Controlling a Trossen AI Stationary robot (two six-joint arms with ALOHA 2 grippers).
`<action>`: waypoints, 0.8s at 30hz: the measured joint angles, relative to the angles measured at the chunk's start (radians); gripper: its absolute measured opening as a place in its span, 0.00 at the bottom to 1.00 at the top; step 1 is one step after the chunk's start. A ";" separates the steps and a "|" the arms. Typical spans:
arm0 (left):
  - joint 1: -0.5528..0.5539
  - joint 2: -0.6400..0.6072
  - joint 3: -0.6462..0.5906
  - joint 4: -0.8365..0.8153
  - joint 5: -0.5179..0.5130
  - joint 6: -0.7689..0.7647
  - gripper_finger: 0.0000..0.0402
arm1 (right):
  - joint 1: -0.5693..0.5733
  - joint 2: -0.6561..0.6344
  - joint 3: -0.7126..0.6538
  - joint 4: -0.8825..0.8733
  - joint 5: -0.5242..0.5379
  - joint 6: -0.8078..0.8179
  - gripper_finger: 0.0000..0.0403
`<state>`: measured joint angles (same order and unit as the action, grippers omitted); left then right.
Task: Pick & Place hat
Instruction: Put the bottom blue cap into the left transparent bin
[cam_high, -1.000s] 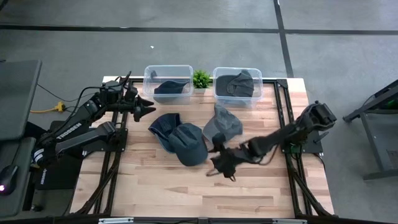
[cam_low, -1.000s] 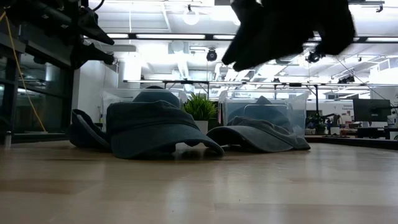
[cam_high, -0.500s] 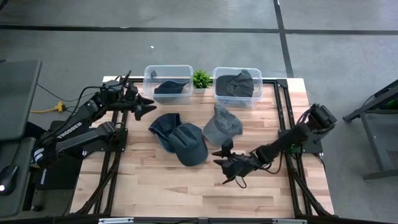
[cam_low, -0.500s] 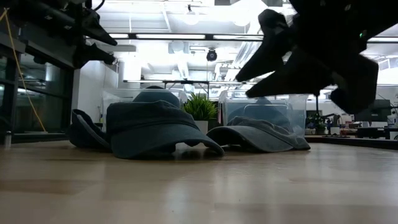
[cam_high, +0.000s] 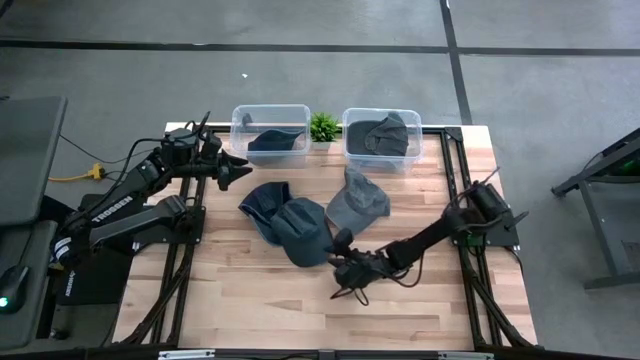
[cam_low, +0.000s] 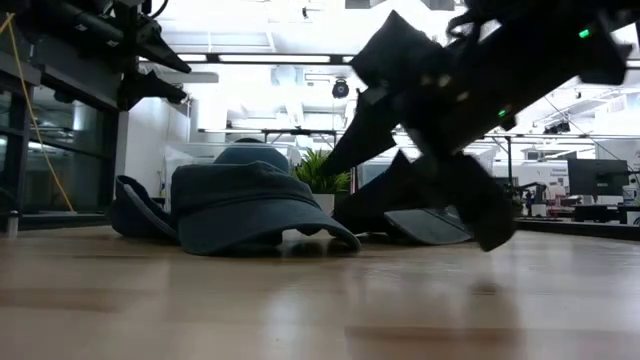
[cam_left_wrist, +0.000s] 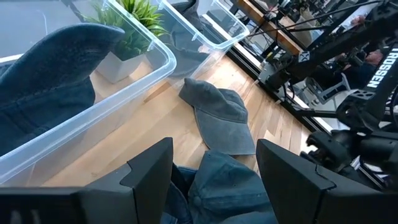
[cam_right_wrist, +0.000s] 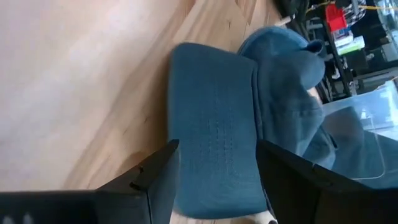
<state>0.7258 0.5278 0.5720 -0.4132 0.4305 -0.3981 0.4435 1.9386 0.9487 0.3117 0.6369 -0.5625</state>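
- Fingers of the right gripper (cam_high: 343, 268) stand spread and empty, low over the wooden table (cam_high: 240, 300), just beside the brim of the blue hat (cam_high: 303, 230) and pointing at it.
- We see in the right wrist view that the blue hat's (cam_right_wrist: 249, 112) flat brim lies straight ahead between the two dark fingers (cam_right_wrist: 155, 174), apart from them.
- Behind the blue hat lies a darker navy hat (cam_high: 262, 200), the two overlapping; a grey hat (cam_high: 358, 200) lies near them toward the right bin, nearest the right arm's path.
- The left gripper (cam_high: 236, 166) hangs above the table's left rear, near the left bin, its fingers parted with nothing between them.
- We count two clear plastic bins at the back edge: the left bin (cam_high: 242, 118) holds a dark blue hat (cam_high: 276, 141), and the right bin (cam_high: 350, 120) holds a grey hat in the bin (cam_high: 382, 135).
- A small green plant (cam_high: 323, 126) stands between the bins.
- From table height we see the right gripper (cam_low: 440, 180) as a dark mass covering most of the grey hat (cam_low: 440, 225); the overhead view shows that hat whole.
- The left wrist view shows the grey hat (cam_left_wrist: 222, 115) lying brim forward on bare wood, with the plant (cam_left_wrist: 134, 18) behind the left bin's wall (cam_left_wrist: 112, 102).
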 joint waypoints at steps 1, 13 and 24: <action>0.000 0.000 0.000 0.000 0.000 0.000 0.56 | -0.006 0.005 0.005 -0.001 -0.007 0.000 0.51; 0.000 0.000 0.000 -0.001 -0.005 -0.004 0.56 | 0.012 0.009 0.010 -0.023 -0.094 0.002 0.51; 0.000 0.000 0.000 -0.001 -0.006 -0.002 0.56 | 0.000 0.051 0.011 0.013 -0.085 0.000 0.51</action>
<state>0.7261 0.5278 0.5720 -0.4145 0.4240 -0.4004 0.4435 1.9898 0.9601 0.3250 0.5520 -0.5622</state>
